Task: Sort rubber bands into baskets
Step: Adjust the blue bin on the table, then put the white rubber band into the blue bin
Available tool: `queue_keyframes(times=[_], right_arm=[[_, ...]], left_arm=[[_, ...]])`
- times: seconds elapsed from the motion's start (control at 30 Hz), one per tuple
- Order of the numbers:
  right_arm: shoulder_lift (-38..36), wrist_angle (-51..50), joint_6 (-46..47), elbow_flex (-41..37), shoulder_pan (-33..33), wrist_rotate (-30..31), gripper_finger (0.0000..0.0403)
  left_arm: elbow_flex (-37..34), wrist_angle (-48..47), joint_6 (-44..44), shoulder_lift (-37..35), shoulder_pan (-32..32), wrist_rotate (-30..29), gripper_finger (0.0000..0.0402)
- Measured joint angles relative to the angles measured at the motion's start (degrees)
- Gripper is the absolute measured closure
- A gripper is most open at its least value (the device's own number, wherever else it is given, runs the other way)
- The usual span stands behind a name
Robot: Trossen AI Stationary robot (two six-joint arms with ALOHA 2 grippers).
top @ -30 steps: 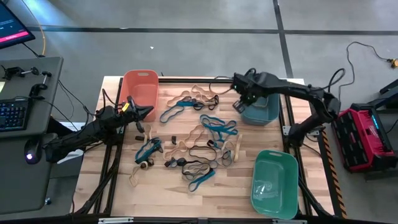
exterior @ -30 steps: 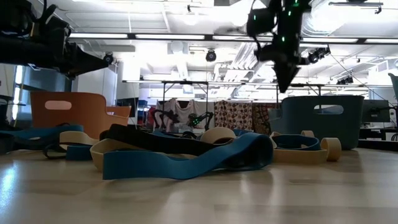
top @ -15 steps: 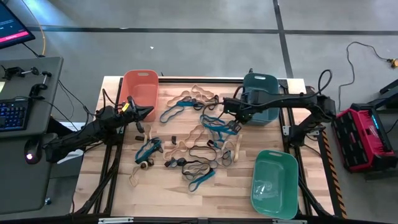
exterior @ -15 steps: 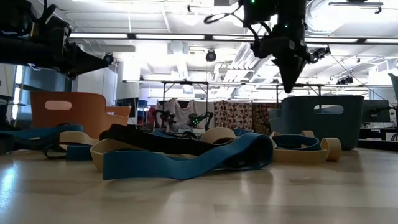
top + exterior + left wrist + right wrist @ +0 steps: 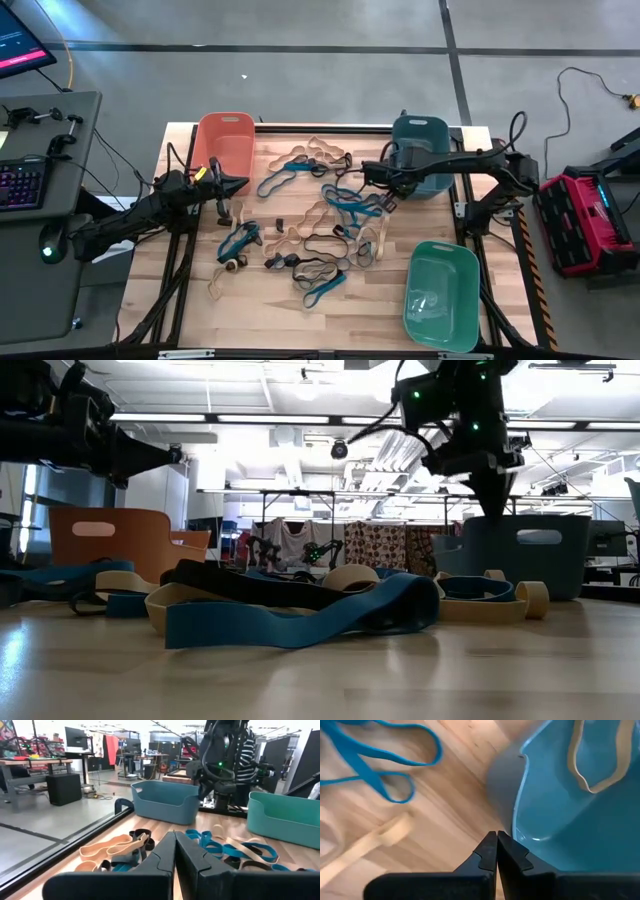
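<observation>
Dozens of rubber bands [image 5: 320,225] lie scattered on the table between three baskets, one tan loop [image 5: 600,757] already inside the dark teal basket [image 5: 420,170]. The right gripper [image 5: 366,176], pinched shut on nothing, hangs just beside that basket; the left gripper [image 5: 235,183], also clenched empty, waits farther off across the pile. It appears between picks, and must next open over a band.
</observation>
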Motion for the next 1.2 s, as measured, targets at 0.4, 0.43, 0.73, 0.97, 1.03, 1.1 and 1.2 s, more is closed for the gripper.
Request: queue_keyframes(times=[0.4, 0.43, 0.73, 0.97, 1.03, 1.1, 1.2], right_arm=[[-0.4, -4.4, -0.8, -0.2, 0.0, 2.9, 0.0403], [-0.4, -4.5, -1.2, -0.2, 0.0, 2.9, 0.0403], [-2.8, -5.6, -0.1, 3.9, 5.1, 4.0, 0.0403], [-4.0, 2.6, 7.5, 5.5, 13.8, -2.3, 0.0402], [-4.0, 7.7, 8.2, 4.4, 16.5, -4.5, 0.0402], [-4.0, 12.6, 8.4, 2.9, 19.3, -5.5, 0.0402], [-3.6, 19.4, 9.5, 1.0, 22.8, -5.6, 0.0399]], left_arm=[[0.0, -0.4, 0.1, 0.0, 0.0, -0.2, 0.0402], [0.0, -0.6, 0.4, 0.0, 0.0, -0.3, 0.0402], [0.0, -0.7, 0.5, 0.0, 0.0, -1.0, 0.0402], [0.0, -0.8, -0.1, 0.0, 0.0, -1.2, 0.0402], [0.0, -0.8, -0.4, 0.0, 0.0, -1.2, 0.0401], [0.0, -0.8, -0.4, 0.0, 0.0, -1.1, 0.0401], [0.0, -0.8, -0.4, 0.0, 0.0, -1.1, 0.0401]])
